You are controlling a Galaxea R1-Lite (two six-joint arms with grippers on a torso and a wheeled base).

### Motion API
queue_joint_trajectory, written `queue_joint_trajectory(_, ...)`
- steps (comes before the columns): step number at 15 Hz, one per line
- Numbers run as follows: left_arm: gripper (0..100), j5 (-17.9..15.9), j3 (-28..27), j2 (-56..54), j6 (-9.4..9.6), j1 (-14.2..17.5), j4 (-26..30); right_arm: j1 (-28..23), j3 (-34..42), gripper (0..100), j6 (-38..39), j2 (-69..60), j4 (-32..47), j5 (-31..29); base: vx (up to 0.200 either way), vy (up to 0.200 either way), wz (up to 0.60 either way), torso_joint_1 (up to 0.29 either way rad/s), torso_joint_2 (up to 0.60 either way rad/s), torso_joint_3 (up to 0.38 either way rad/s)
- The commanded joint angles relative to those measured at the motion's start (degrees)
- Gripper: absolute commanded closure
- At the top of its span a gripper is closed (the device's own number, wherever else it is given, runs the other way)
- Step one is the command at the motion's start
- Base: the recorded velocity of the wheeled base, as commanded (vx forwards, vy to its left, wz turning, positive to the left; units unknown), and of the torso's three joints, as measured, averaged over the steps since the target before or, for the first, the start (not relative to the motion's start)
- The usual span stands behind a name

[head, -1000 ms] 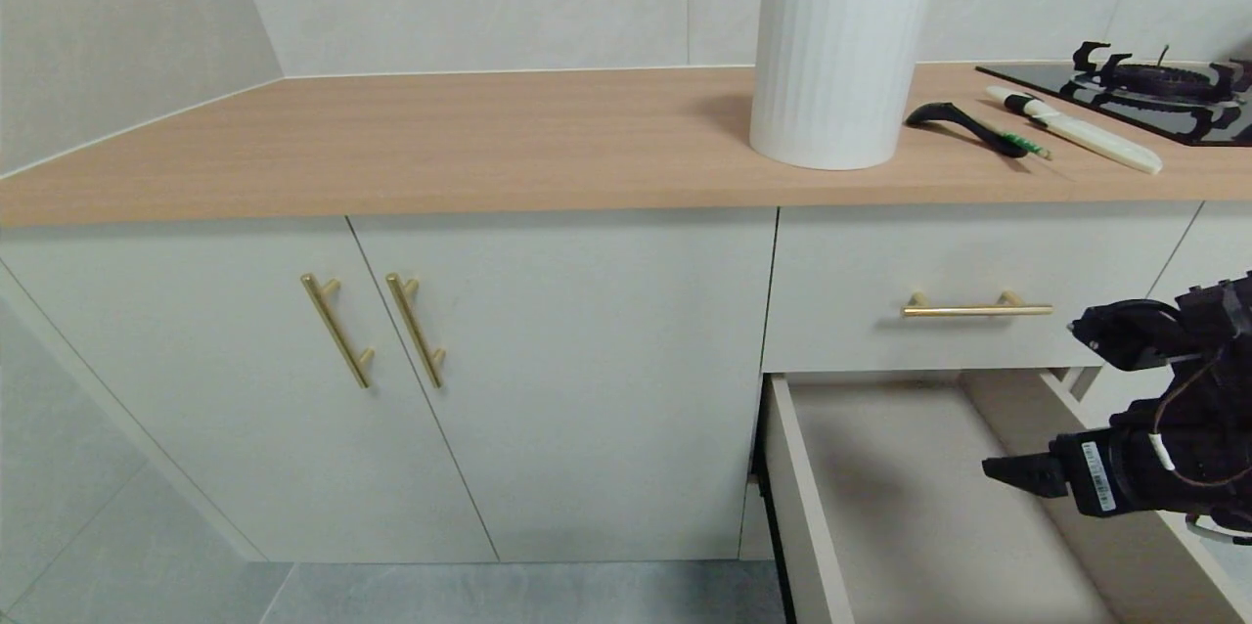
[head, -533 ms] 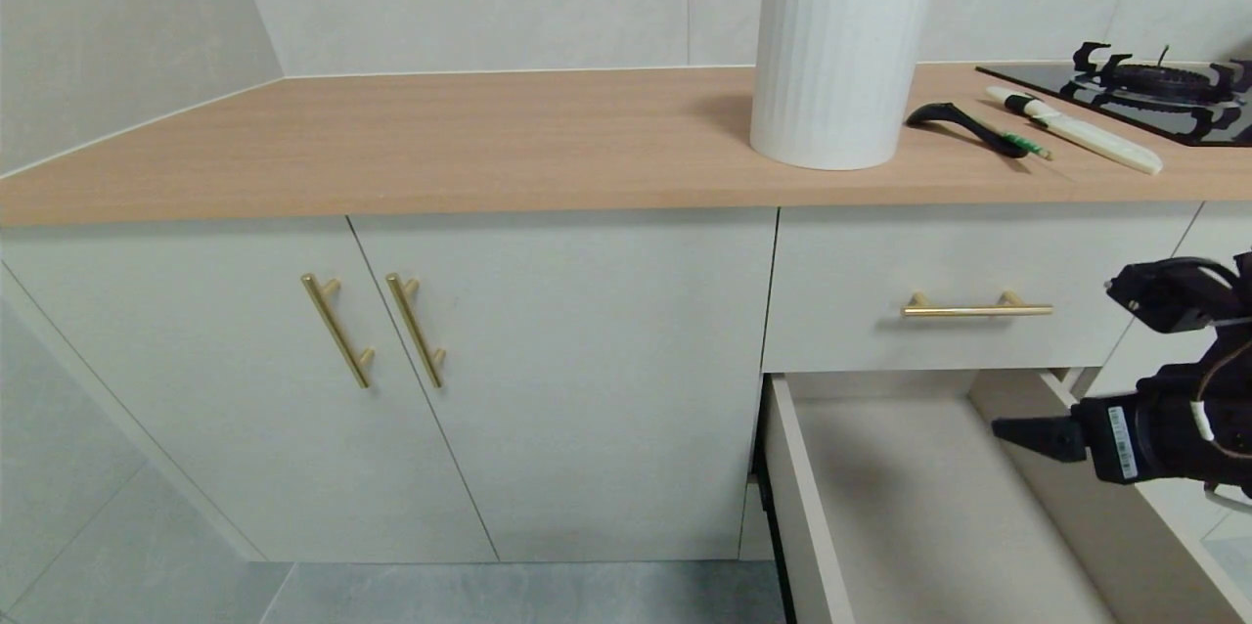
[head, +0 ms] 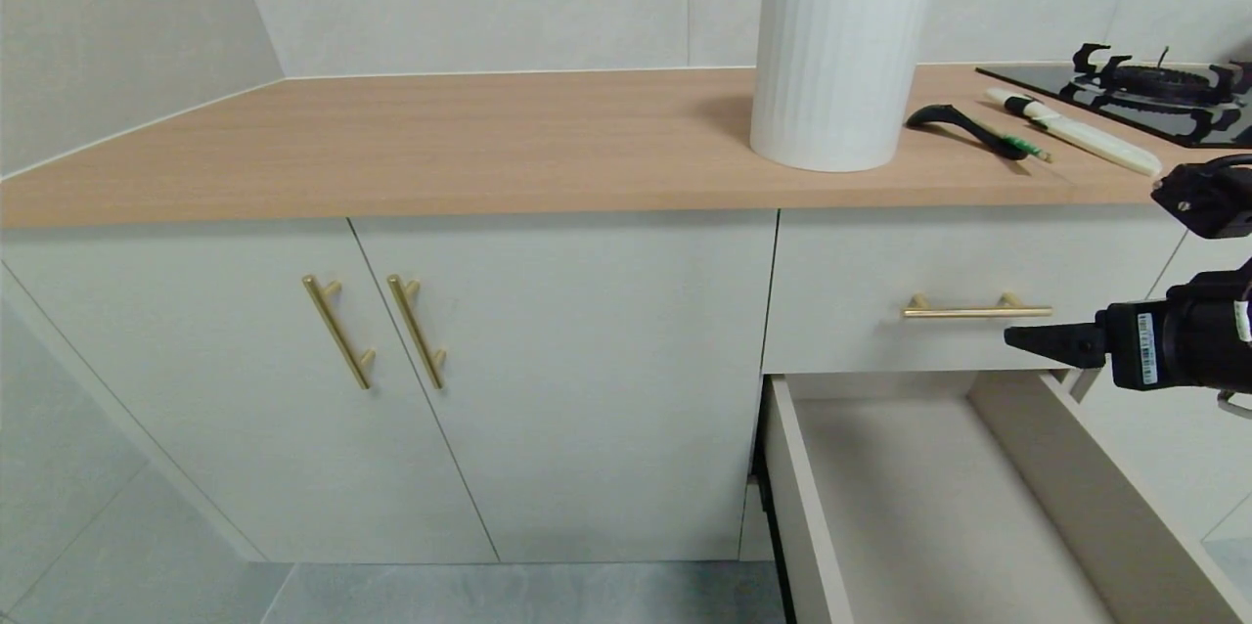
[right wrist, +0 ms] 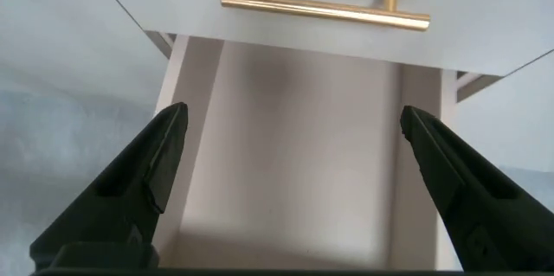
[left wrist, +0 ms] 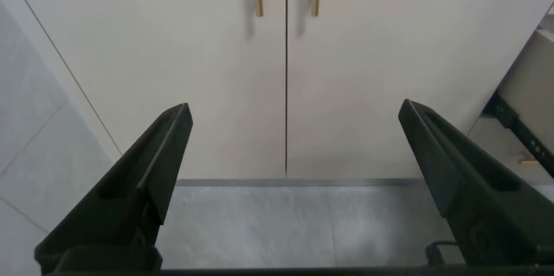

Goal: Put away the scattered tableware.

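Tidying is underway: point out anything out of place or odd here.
Three utensils lie loose on the wooden countertop by the black stove: a black curved scoop, a thin green-tipped stick, a long white knife-like tool. The lower pale drawer stands pulled open. Nothing looks spilled or damaged.

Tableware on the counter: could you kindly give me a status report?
Left gripper, right gripper open, empty. Black spoon, white knife on countertop, untouched. Drawer below open. White container stands beside spoon.

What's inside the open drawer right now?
The drawer has a bare beige floor and walls, nothing lying on the part visible. Its back end runs under the closed drawer above and is hidden; its front end is out of frame.
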Motion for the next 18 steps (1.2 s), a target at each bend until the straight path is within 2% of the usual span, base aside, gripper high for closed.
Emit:
queue_joint_trajectory(1, 0, 0.07, 0.00, 0.02, 0.02, 0.04, -0.01, -0.03, 0.25, 0, -0.42, -0.08, -0.04, -0.01, 0.000, 0.000, 0.00, 0.027, -0.23, -0.188)
queue_joint_trajectory(4, 0, -0.01, 0.00, 0.02, 0.02, 0.04, -0.01, -0.03, 0.25, 0, -0.42, -0.25, -0.04, -0.10, 0.000, 0.000, 0.00, 0.082, -0.25, -0.287)
queue_joint_trajectory(10, 0, -0.01, 0.00, 0.02, 0.02, 0.04, -0.01, -0.03, 0.25, 0, -0.51, 0.10, -0.13, -0.10, 0.000, 0.000, 0.00, 0.142, -0.51, -0.308)
queue_joint_trajectory(16, 0, -0.01, 0.00, 0.02, 0.02, 0.04, -0.01, -0.03, 2.80, 0, -0.51, 0.80, -6.55, -0.19, 0.000, 0.000, 0.00, 0.160, -0.43, -0.261)
queue_joint_trajectory(18, 0, -0.01, 0.00, 0.02, 0.02, 0.04, -0.01, -0.03, -0.54, 0, -0.33, 2.03, -7.08, -0.98, 0.000, 0.000, 0.00, 0.049, -0.10, -0.061)
